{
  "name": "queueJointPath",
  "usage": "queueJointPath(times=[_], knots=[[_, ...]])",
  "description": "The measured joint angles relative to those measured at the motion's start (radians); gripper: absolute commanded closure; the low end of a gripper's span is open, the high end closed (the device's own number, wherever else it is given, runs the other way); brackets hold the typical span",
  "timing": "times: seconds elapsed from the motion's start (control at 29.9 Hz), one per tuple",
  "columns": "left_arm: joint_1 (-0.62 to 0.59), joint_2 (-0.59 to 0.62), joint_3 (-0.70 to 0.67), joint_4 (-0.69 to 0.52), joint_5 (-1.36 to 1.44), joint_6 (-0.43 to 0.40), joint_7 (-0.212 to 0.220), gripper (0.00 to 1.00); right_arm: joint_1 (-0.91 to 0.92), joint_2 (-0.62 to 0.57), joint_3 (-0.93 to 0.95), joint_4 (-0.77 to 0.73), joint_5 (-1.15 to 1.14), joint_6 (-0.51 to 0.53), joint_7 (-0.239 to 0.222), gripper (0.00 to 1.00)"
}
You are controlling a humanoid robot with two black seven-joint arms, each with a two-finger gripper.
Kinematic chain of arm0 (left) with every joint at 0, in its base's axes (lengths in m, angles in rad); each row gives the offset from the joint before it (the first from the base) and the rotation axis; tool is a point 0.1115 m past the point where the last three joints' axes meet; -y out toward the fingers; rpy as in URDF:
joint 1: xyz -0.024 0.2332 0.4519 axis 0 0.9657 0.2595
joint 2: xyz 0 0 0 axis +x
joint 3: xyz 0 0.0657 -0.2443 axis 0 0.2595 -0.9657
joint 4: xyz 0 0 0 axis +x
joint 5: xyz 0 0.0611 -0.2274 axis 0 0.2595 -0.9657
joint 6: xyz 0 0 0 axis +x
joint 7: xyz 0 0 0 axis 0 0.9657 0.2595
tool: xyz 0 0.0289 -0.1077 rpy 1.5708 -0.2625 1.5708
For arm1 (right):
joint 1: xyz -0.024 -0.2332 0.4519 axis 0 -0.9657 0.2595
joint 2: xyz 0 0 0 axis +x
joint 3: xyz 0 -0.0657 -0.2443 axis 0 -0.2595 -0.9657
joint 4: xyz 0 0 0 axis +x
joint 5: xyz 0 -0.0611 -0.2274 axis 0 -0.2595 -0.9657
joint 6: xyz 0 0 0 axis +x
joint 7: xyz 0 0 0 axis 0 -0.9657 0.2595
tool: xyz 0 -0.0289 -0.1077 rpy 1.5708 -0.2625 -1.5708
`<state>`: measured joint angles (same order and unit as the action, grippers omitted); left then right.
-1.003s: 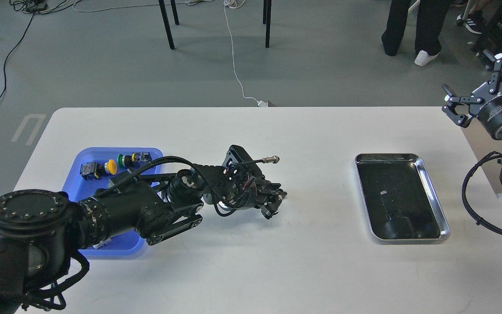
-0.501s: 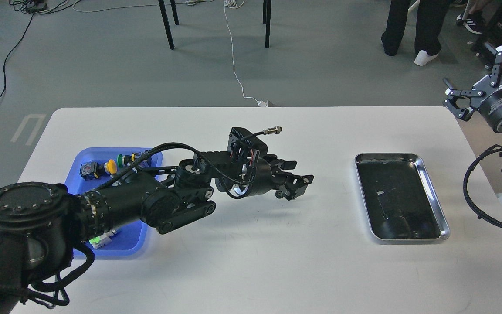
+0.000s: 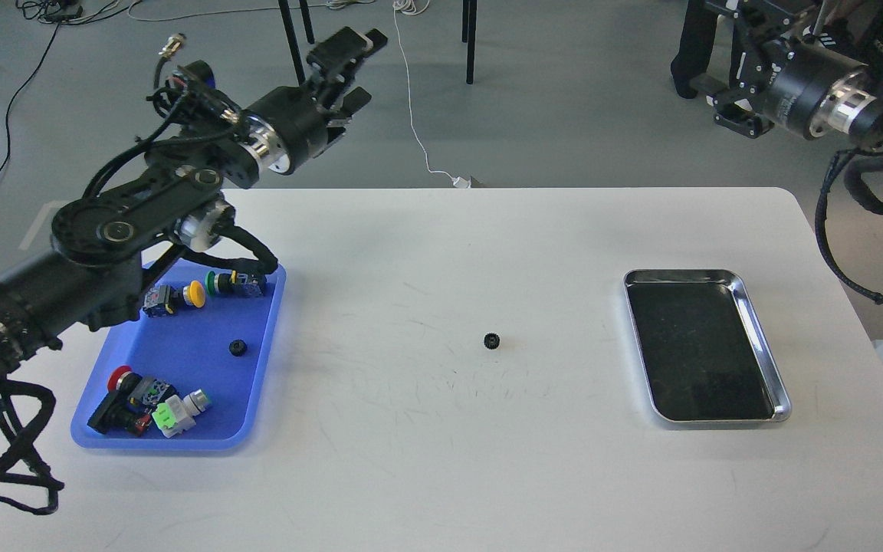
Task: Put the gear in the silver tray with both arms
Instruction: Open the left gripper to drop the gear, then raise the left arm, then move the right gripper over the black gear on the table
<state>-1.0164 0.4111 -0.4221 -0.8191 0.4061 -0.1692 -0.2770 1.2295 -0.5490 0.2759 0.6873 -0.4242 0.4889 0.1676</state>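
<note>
**Gear sitting alone mid-counter, both arms up and away**

Far left, the left arm [image 3: 127, 230] reaches up and back over the far edge of the white counter [image 3: 441, 460], and its left pincer [image 3: 346, 65] hangs out over the floor beyond. The fingers look wide apart with nothing between them.

Under that arm sits the blue tray [image 3: 254, 399], near the counter's left edge. It's got a row of push-button switches along its far end, one with a yellow cap [image 3: 195, 292] and one green [image 3: 214, 282], plus a small black gear [image 3: 238, 347] around the middle, and a red-capped button [image 3: 119, 377] with a few more switch parts at the near end.

Moving right, a second small black gear [image 3: 492, 340] lies on the bare counter, roughly halfway between the two trays, touching neither.

Further right is the silver tray [image 3: 763, 337], shiny rim, dark bottom, with nothing in it.

Top right corner, the right arm [image 3: 863, 115] is raised off past the counter's far right. The right pincer [image 3: 725, 77] is dark against a dark background, but it's wide open with nothing between its fingers.
</note>
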Motion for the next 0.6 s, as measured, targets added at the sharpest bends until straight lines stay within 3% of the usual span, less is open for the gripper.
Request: queueJointPath(times=[0.27,0.47,0.6], knots=[[0.103,0.221,-0.016,0.009,-0.492,-0.165,0.001,0.03,0.23,0.25,-0.308,0.052,-0.184,0.0,0.0,0.01],[0.18,0.291,-0.108,0.008,-0.57,-0.215,0.004,0.03,0.304,0.474,-0.548,0.054,-0.349,0.0,0.005,0.02],[0.189,0.317,-0.129,0.005,-0.572,-0.236,0.005,0.03,0.308,0.541,-0.654,0.054,-0.49,0.0,0.01,0.06]])
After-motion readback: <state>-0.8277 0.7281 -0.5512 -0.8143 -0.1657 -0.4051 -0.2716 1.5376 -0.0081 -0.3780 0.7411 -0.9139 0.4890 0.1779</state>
